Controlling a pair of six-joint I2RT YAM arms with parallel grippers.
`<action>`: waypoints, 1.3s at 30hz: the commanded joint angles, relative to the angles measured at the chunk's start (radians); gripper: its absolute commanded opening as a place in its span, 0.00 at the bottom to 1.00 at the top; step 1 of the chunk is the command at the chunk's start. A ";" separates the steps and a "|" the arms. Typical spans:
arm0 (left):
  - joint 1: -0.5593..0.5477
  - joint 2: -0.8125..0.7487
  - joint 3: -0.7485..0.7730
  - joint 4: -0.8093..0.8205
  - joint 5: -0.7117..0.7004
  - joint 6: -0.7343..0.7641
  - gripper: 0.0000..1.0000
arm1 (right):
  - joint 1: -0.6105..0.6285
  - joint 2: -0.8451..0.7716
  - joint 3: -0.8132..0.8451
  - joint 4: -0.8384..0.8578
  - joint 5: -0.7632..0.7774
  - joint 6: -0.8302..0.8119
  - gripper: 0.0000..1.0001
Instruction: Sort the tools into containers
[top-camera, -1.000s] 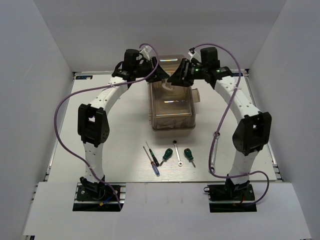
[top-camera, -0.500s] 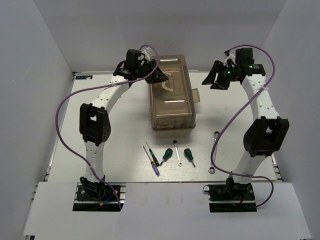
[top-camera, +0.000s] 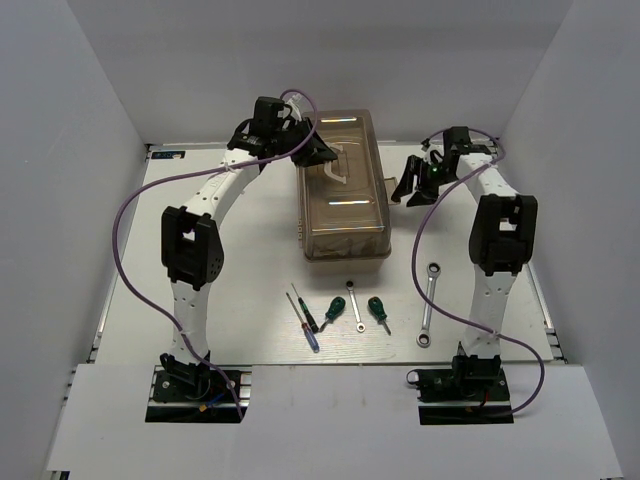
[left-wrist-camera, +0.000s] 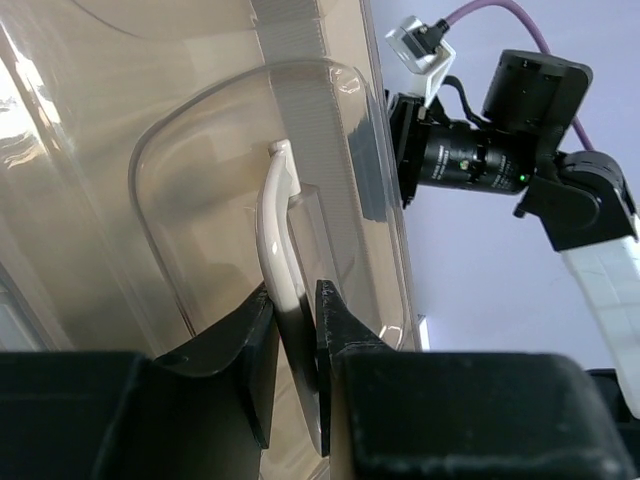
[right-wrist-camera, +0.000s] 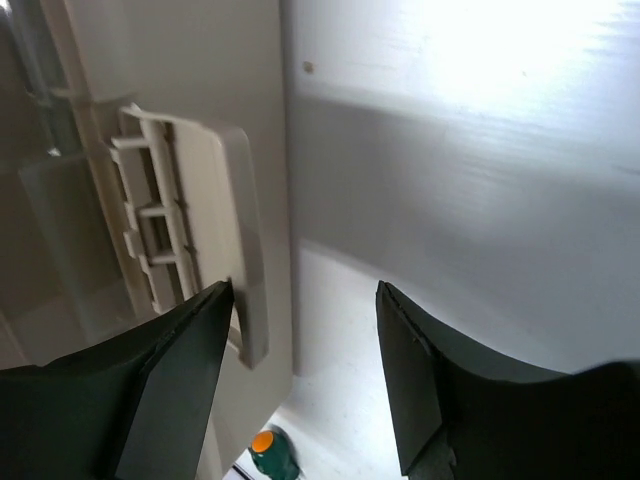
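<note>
White laminate covers the table (top-camera: 130, 300), with both arm bases at its near edge.

1. Left side. The left arm reaches to the far centre of the table. The left gripper (left-wrist-camera: 295, 300) is over the toolbox (top-camera: 345, 215), near the middle of its translucent brown lid. In the left wrist view the two fingers are drawn in almost fully and clamp the white handle (left-wrist-camera: 275, 230) between them.

2. Centre. The toolbox stands with its lid down, long axis running from near to far. Five tools lie on the table just in front of its near end, none in a container. From left to right:
- blue-handled precision screwdriver (top-camera: 312, 338)
- second precision screwdriver (top-camera: 306, 312), just beside the first
- left green-handled screwdriver (top-camera: 331, 309)
- small wrench (top-camera: 353, 303)
- right green-handled screwdriver (top-camera: 377, 311)

3. Right side. The right gripper (top-camera: 412, 188) is just to the right of the toolbox, level with the beige latch (right-wrist-camera: 190, 230) on its side wall. Its fingers stand wide apart and hold nothing. One finger is just beside the latch; contact cannot be determined. The longer wrench (top-camera: 428, 306) lies on the table near the right arm, apart from the other tools.
</note>
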 joint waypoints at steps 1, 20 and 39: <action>-0.021 0.025 0.022 -0.051 -0.010 0.063 0.00 | 0.008 0.018 0.060 0.086 -0.085 0.003 0.65; 0.111 -0.087 0.178 -0.273 -0.189 0.116 0.00 | -0.092 -0.034 -0.049 0.379 -0.082 0.170 0.00; 0.221 -0.357 -0.240 -0.321 -0.412 0.216 0.09 | -0.228 -0.114 -0.223 0.431 -0.123 0.158 0.00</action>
